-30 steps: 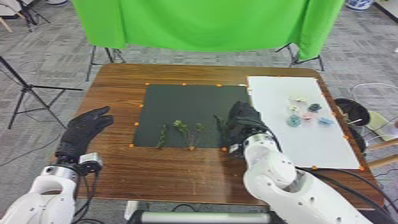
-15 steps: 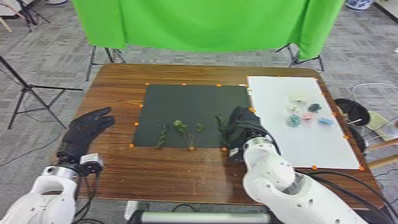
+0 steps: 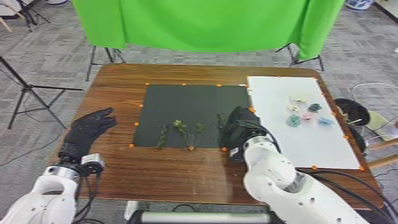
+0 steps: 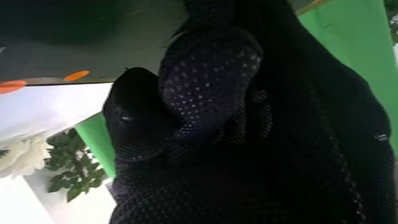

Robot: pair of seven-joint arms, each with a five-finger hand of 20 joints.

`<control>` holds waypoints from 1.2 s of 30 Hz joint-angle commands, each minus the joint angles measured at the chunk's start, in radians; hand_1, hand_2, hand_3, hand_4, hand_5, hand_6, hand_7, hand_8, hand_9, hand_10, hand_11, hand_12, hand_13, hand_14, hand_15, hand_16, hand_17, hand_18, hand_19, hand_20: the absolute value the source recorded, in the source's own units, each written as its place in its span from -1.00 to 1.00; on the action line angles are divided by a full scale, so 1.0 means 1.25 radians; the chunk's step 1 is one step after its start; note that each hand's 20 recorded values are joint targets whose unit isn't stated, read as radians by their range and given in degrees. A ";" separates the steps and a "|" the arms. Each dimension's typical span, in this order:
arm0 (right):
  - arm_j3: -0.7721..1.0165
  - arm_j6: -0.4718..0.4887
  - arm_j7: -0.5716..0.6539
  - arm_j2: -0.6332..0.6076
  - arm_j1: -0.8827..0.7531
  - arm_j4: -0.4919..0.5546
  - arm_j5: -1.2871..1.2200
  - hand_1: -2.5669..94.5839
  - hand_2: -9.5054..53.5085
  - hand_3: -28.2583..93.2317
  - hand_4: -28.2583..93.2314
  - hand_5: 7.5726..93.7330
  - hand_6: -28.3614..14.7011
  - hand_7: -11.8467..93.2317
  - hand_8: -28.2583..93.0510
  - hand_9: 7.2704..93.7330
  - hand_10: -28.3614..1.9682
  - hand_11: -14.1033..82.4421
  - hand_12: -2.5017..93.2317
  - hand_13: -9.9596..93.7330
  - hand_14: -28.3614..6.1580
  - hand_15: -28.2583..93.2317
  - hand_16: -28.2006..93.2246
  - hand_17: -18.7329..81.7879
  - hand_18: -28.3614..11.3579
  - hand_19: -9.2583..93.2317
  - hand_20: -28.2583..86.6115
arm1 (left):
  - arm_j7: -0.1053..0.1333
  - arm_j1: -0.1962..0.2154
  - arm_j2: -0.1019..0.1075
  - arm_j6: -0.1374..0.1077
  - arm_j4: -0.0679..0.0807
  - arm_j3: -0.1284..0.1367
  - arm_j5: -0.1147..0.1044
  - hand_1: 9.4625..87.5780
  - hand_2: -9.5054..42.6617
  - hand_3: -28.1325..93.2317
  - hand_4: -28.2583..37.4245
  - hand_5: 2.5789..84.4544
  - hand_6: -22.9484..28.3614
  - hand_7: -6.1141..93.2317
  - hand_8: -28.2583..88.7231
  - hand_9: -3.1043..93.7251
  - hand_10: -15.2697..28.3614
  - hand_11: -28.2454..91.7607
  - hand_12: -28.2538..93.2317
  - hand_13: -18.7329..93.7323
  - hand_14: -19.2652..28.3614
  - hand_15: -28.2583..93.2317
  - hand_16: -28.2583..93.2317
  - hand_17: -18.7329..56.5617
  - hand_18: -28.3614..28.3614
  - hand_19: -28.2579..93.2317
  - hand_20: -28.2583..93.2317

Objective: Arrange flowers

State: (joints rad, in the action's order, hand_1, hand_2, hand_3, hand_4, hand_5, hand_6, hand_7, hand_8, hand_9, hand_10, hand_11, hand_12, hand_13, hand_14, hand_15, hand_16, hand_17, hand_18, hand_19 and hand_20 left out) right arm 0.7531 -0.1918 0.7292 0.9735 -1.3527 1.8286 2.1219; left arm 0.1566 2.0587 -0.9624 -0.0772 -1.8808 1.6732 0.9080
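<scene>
The right hand [image 3: 238,127], in a black fabric glove, is low over the right edge of a black rectangular mat [image 3: 178,105] on the brown wooden tabletop [image 3: 187,175]. It is mostly closed; whether it has hold of anything, I cannot tell. A thin green leafy stem [image 3: 221,120] lies on the mat just beside this hand. Farther left, near the mat's near edge, lie a slim dark green sprig [image 3: 163,135], a brighter green leafy sprig [image 3: 180,125] and a thin, sparse-leaved sprig [image 3: 199,129].

To the right of the mat is a white rectangular sheet [image 3: 311,150]. Near its right side is a loose cluster of small flower heads: a cream one [image 3: 298,99], a dark teal one [image 3: 314,107], a pink one [image 3: 306,116], a pale green one [image 3: 294,120] and a light blue one [image 3: 325,120].

The left hand [image 3: 87,131], also black-gloved, is left of the mat, its fingers loosely extended and holding nothing.
</scene>
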 commanded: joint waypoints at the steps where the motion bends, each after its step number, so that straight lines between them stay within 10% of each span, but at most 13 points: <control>1: -0.008 0.029 -0.004 -0.016 -0.012 -0.001 -0.001 0.13 -1.00 0.46 -0.51 0.47 0.27 -0.40 -0.37 0.94 0.23 -0.54 -0.18 1.00 0.57 0.33 -0.11 0.80 0.13 0.87 0.24 | -0.007 0.007 -0.004 0.008 0.001 0.001 -0.002 -0.55 -0.98 0.63 -0.78 0.11 -0.02 -0.56 -0.64 0.05 0.28 -0.18 -0.31 -0.01 0.47 -0.23 -0.51 -0.34 0.44 -0.36 -0.23; 26: -0.076 0.097 -0.089 -0.125 0.083 0.010 -0.042 0.13 -1.00 0.51 -0.51 0.45 0.33 -0.37 -0.39 0.92 0.20 -0.57 -0.17 1.00 0.59 0.34 -0.08 0.78 0.08 0.93 0.21 | 0.004 0.007 -0.005 -0.002 -0.002 0.002 -0.005 -0.55 -0.99 0.63 -0.78 0.11 -0.02 -0.57 -0.64 0.05 0.28 -0.18 -0.31 -0.01 0.47 -0.23 -0.51 -0.34 0.44 -0.36 -0.23; 36: -0.073 0.126 -0.047 -0.122 0.083 0.019 -0.043 -0.23 -1.00 0.59 -0.55 0.35 0.34 -0.41 -0.67 0.73 -0.01 -0.28 -0.51 1.00 0.53 0.28 -0.04 0.73 0.04 0.96 0.17 | 0.006 0.007 -0.006 0.001 -0.003 0.004 -0.002 -0.55 -1.00 0.62 -0.78 0.12 -0.10 -0.54 -0.65 0.05 0.27 -0.18 -0.31 -0.01 0.47 -0.23 -0.51 -0.34 0.44 -0.36 -0.23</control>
State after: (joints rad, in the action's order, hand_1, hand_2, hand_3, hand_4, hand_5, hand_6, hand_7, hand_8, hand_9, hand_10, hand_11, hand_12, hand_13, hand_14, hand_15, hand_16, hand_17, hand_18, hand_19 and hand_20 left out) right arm 0.6694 -0.0600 0.6194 0.8242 -1.2427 1.8557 2.0626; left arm 0.1607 2.0580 -0.9645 -0.0776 -1.8813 1.6743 0.9074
